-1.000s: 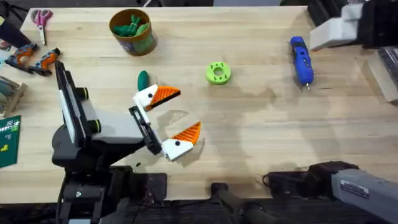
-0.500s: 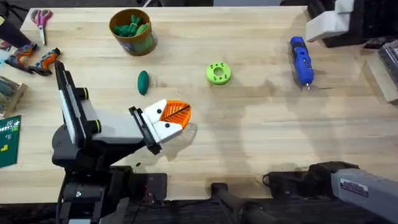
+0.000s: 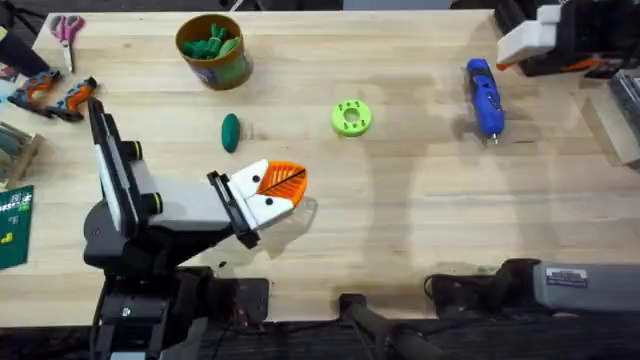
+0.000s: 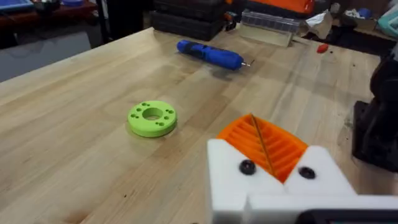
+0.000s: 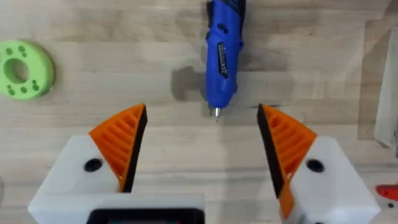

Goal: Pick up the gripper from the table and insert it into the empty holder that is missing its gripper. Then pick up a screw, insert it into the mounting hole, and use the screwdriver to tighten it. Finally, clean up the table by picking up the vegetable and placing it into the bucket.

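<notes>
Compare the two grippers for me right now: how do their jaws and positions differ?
The left gripper has its jaws shut, orange pads pressed together, near the table's middle with nothing between them. The right gripper has its jaws wide open, above the tip of the screwdriver at the table's far right. Both carry orange ribbed pads on white blocks, and neither holds anything.

Blue screwdriver (image 3: 484,97); dark green vegetable (image 3: 230,132).

Blue screwdriver (image 3: 485,97) lying flat, dark green vegetable (image 3: 230,132) beside bucket (image 3: 213,50) holding greens
</notes>
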Controlling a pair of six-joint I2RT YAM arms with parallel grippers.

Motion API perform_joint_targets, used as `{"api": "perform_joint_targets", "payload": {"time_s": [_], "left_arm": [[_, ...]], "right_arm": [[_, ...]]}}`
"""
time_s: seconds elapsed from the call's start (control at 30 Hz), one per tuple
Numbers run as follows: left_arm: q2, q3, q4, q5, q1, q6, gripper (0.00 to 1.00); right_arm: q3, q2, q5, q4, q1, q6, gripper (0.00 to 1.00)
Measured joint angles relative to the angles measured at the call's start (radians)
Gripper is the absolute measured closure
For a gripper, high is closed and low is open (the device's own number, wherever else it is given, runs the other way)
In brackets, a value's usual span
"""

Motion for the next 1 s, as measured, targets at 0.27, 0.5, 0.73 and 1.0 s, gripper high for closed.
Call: {"api": "perform_joint_targets", "payload": {"time_s": [0.27, 0.5, 0.73, 1.0], "left_arm": [[0.000, 0.000, 0.000, 0.000, 0.000, 0.000, 0.996], [0.000, 0.000, 0.000, 0.000, 0.000, 0.000, 0.996], [0.000, 0.000, 0.000, 0.000, 0.000, 0.000, 0.996], [0.000, 0.000, 0.000, 0.000, 0.000, 0.000, 0.996]], "right_arm": [[0.000, 0.168, -0.010, 0.112, -0.015, -0.011, 0.008], [0.000, 0.342, -0.011, 0.257, -0.015, -0.010, 0.009], [0.000, 0.423, 0.023, 0.321, -0.015, -0.011, 0.010], [0.000, 0.472, 0.055, 0.380, -0.022, -0.002, 0.009]]}}
